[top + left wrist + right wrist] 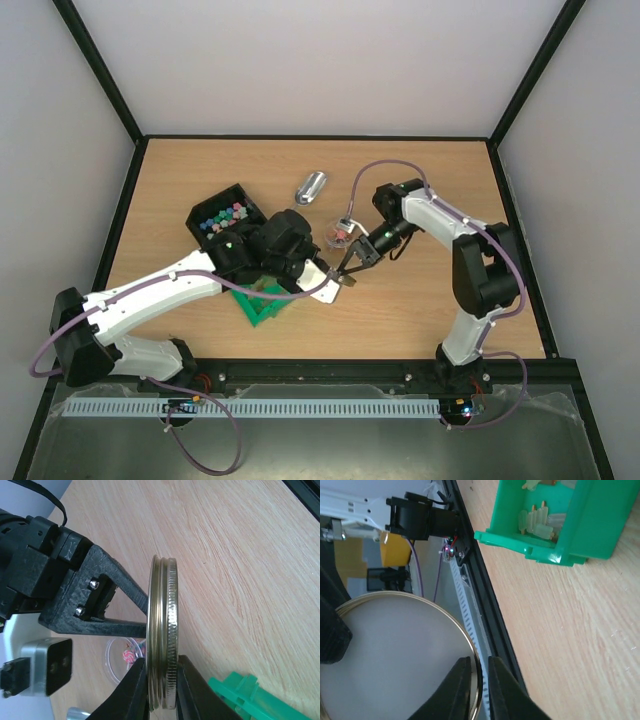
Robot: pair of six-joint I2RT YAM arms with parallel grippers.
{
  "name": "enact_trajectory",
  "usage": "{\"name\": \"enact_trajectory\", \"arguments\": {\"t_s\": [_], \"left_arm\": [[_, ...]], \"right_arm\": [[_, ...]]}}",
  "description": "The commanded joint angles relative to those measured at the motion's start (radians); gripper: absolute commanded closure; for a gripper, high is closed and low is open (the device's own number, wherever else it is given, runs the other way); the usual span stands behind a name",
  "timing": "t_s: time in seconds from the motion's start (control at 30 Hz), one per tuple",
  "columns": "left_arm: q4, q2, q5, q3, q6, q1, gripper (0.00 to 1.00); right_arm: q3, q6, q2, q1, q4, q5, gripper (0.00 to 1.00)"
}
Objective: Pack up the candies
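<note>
Left gripper (162, 661) and right gripper (479, 660) both pinch the gold-rimmed lid (165, 605) over the counter (240, 570), far from edges. Coloured candies (224, 215) lie in the black bin (212, 200), pale ones in the green bin (600, 530) nearby.

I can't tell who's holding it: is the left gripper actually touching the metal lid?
Touching. The left wrist view shows the metal lid edge-on, with the left gripper pressed against both its faces, no gap.

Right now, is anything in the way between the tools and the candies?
Yes, the round lid. The left tool and right tool both pinch its rim, so neither can grab anything. The cup of candies sits just beyond them.
</note>
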Motion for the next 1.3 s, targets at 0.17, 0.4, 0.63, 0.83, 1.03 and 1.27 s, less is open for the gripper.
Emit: {"name": "enact_trajectory", "arguments": {"t_s": [0.17, 0.4, 0.63, 0.83, 1.03, 1.27], "left_arm": [[-0.084, 0.046, 0.193, 0.098, -0.293, 0.103, 0.95], [-0.238, 0.169, 0.549, 0.208, -0.482, 0.293, 0.95], [-0.174, 0.222, 0.741, 0.195, -0.614, 0.412, 0.94], [-0.096, 0.239, 0.817, 0.181, -0.698, 0.43, 0.94], [-0.095, 0.254, 0.833, 0.18, -0.7, 0.432, 0.94], [-0.061, 0.256, 0.831, 0.159, -0.715, 0.442, 0.94]], "right_arm": [[0.089, 0.171, -0.086, -0.166, 0.195, 0.065, 0.57], [-0.079, 0.138, -0.379, -0.242, 0.47, 0.115, 0.18], [-0.159, 0.045, -0.545, -0.18, 0.446, 0.119, 0.13], [-0.17, 0.12, -0.53, -0.033, 0.509, 0.246, 0.28], [-0.15, 0.163, -0.523, -0.006, 0.527, 0.269, 0.5], [-0.157, 0.192, -0.522, -0.006, 0.527, 0.241, 0.74]]}}
